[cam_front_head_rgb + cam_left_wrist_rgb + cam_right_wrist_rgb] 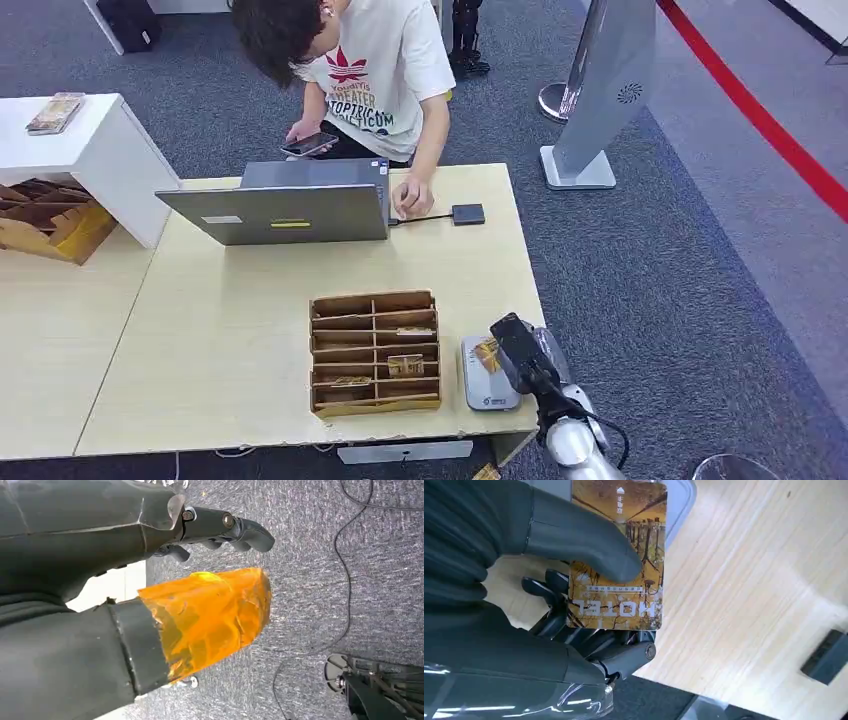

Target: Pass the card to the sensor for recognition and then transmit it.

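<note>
— The right hand has the card pinched, thumb pressed on its face and the dark fingers behind it. You can read "HOTEL" on it, brown and gold print.

— And where is that over the table?

— At the table's near right corner. The right hand sits above the grey sensor, a flat pad lying by the edge, and the card is over the pad. Whether card and pad touch, I cannot tell.

— What else is close by?

— Just left of the sensor is a cardboard organizer with rows of compartments; a few of them hold cards. It stands beside the pad, with a narrow gap between.

— Anything farther back?

— An open laptop at the far side, its lid facing us. A person leans over it, one hand on the table by the laptop, the other holding a phone. A small dark box lies right of the laptop on a cable. Off to the left is a white stand and a carton of cardboard.

— And the left hand?

— The left hand hangs over grey carpet, fingers curled loosely and apart from the thumb, holding nothing. The thumb has an orange film wrapped on it. A black cable trails across the carpet.

— On the floor past the table?

— A grey standing panel on a base, and a red barrier belt stretched above the carpet.
</note>
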Available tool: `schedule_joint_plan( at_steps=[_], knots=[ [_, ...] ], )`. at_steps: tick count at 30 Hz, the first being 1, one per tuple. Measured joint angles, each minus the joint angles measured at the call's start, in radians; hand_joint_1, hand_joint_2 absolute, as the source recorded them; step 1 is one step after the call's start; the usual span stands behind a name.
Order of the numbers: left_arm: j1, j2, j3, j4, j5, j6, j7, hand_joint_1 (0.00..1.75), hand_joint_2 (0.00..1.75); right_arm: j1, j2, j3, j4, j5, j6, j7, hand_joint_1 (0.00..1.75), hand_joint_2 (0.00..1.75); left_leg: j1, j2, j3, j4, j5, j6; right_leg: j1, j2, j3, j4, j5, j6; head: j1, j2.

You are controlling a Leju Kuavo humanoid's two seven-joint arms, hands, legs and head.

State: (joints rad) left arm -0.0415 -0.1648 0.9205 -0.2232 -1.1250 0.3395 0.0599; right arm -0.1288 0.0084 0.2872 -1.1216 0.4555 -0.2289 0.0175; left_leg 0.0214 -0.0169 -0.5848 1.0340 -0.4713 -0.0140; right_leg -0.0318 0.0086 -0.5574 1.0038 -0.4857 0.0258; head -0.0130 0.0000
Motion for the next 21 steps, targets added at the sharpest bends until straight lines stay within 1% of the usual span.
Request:
schedule_joint_plan(
  at_steps=[2, 4, 7, 10, 13, 15, 19, 21],
  knots=[
    [0.0, 0.0, 0.002, 0.0, 0.004, -0.001, 0.0, 0.0, 0.0, 0.008, 0.0, 0.0, -0.029, 0.014, -0.018, -0.011, 1.75, 1.75, 0.0, 0.0, 0.0, 0.0, 0.0, 0.0, 0.0, 0.0, 0.0, 0.0, 0.0, 0.0, 0.0, 0.0],
    [0.0, 0.0, 0.007, 0.0, 0.009, -0.001, -0.001, 0.0, 0.0, 0.029, 0.0, 0.0, -0.096, 0.04, -0.049, -0.03, 1.75, 1.75, 0.0, 0.0, -0.001, 0.0, 0.0, 0.0, 0.0, 0.0, -0.001, 0.0, 0.0, 0.0, 0.0, 0.0],
    [0.002, -0.003, 0.018, 0.0, 0.011, -0.001, -0.003, 0.0, 0.0, 0.059, 0.007, 0.0, -0.278, 0.079, -0.15, -0.094, 1.75, 1.75, 0.0, 0.0, -0.002, 0.0, 0.0, 0.0, 0.0, 0.0, -0.002, 0.0, 0.0, 0.0, 0.0, 0.0],
    [0.002, -0.008, 0.022, 0.0, 0.005, -0.001, -0.005, 0.0, 0.0, 0.081, 0.015, 0.01, -0.438, 0.082, -0.209, -0.149, 1.75, 1.75, 0.0, 0.0, -0.002, 0.0, 0.0, 0.0, 0.0, 0.0, -0.002, 0.0, 0.0, 0.0, 0.0, 0.0],
    [0.002, -0.01, 0.023, 0.0, -0.002, -0.001, -0.006, 0.0, 0.0, 0.097, 0.017, 0.026, -0.565, 0.078, -0.233, -0.183, 1.75, 1.75, 0.0, 0.0, -0.003, 0.0, 0.0, 0.0, 0.0, 0.0, -0.003, 0.0, 0.0, 0.0, 0.0, 0.0],
    [0.001, -0.01, 0.023, 0.0, -0.009, -0.002, -0.007, 0.0, 0.0, 0.096, 0.017, 0.04, -0.613, 0.071, -0.239, -0.201, 1.75, 1.75, 0.0, 0.0, -0.003, 0.0, 0.0, 0.0, 0.0, 0.0, -0.003, 0.0, 0.0, 0.0, 0.0, 0.0],
    [0.0, -0.01, 0.023, 0.0, -0.021, -0.006, -0.011, 0.0, 0.0, 0.074, 0.017, 0.076, -0.668, 0.05, -0.235, -0.225, 1.75, 1.75, 0.0, 0.0, -0.003, 0.0, 0.0, 0.0, 0.0, 0.0, -0.003, 0.0, 0.0, 0.0, 0.0, 0.0],
    [-0.001, -0.01, 0.023, 0.0, -0.032, -0.008, -0.012, 0.0, 0.0, 0.044, 0.017, 0.098, -0.672, 0.045, -0.211, -0.23, 1.75, 1.75, 0.0, 0.001, -0.003, 0.0, 0.0, 0.0, 0.0, 0.0, -0.003, 0.0, 0.0, 0.0, 0.0, 0.0]
  ],
)
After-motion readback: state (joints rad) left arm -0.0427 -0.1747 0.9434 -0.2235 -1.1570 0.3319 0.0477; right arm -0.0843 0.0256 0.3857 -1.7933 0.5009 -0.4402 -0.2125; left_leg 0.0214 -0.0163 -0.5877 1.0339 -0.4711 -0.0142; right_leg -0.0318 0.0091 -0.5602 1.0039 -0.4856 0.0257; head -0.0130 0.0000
